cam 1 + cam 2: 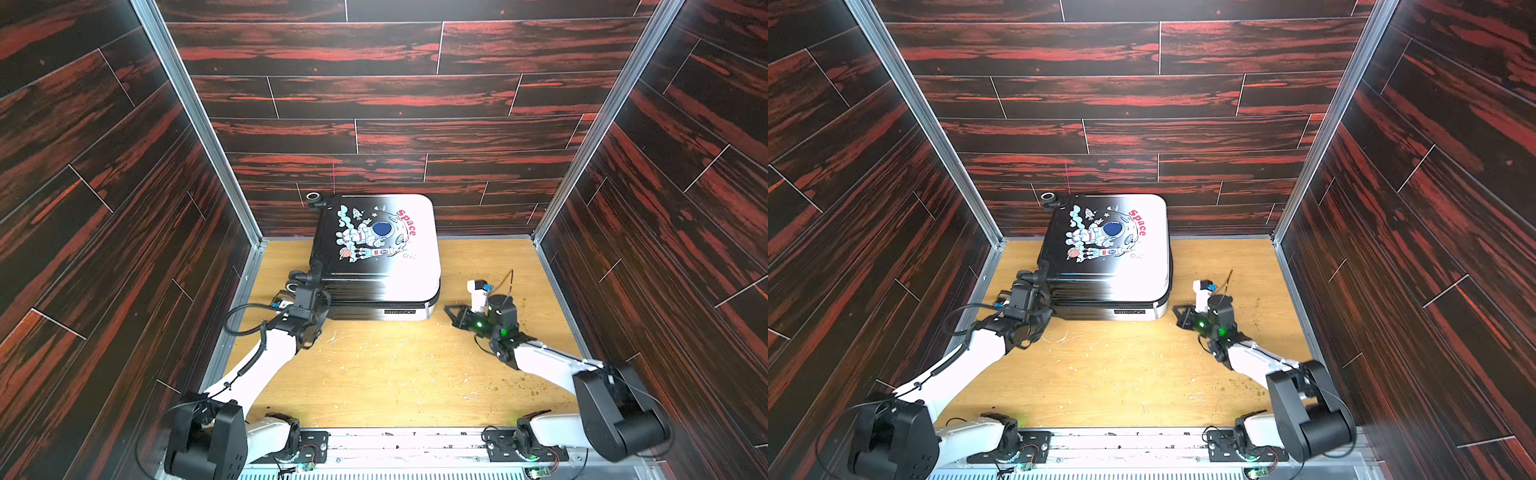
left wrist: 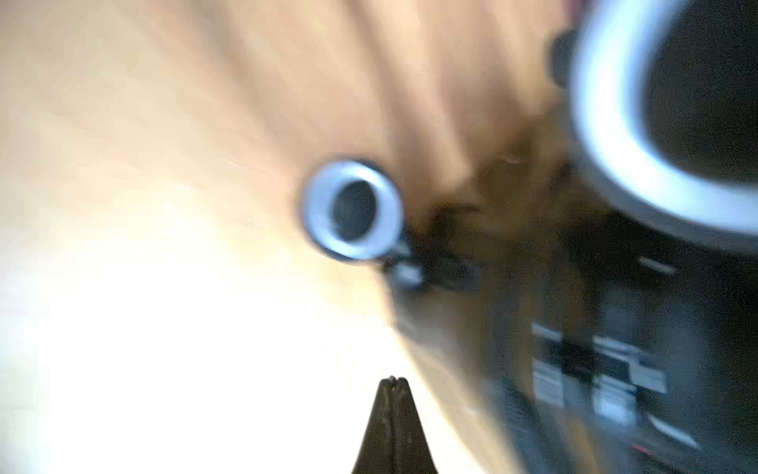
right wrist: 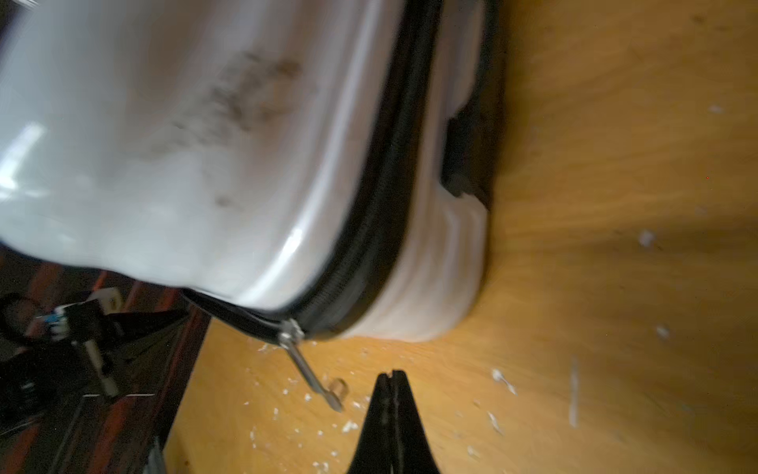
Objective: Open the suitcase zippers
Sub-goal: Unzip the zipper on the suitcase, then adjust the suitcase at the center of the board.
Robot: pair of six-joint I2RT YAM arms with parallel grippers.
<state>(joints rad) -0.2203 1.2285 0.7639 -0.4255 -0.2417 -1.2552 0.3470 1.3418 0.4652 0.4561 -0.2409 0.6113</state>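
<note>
The suitcase [image 1: 376, 245] [image 1: 1108, 245] lies flat at the back of the wooden table, astronaut print facing up. Its dark zipper track [image 3: 381, 205] runs round the seam. A metal slider [image 3: 291, 330] sits at the near right corner, with its pull tab [image 3: 313, 375] hanging out over the table. My right gripper [image 3: 393, 374] [image 1: 449, 311] is shut and empty, its tips just beside the tab and apart from it. My left gripper [image 2: 393, 379] [image 1: 309, 291] is shut with nothing in it, at the near left corner by the black wheels [image 2: 352, 211]. The left wrist view is blurred.
Dark red wood-pattern walls [image 1: 395, 137] close in the back and both sides, with aluminium posts [image 1: 199, 124] at the corners. The suitcase nearly touches the back wall. Another wheel [image 1: 312, 196] sticks out at its far left corner. White flecks and scratches mark the tabletop [image 1: 374, 365].
</note>
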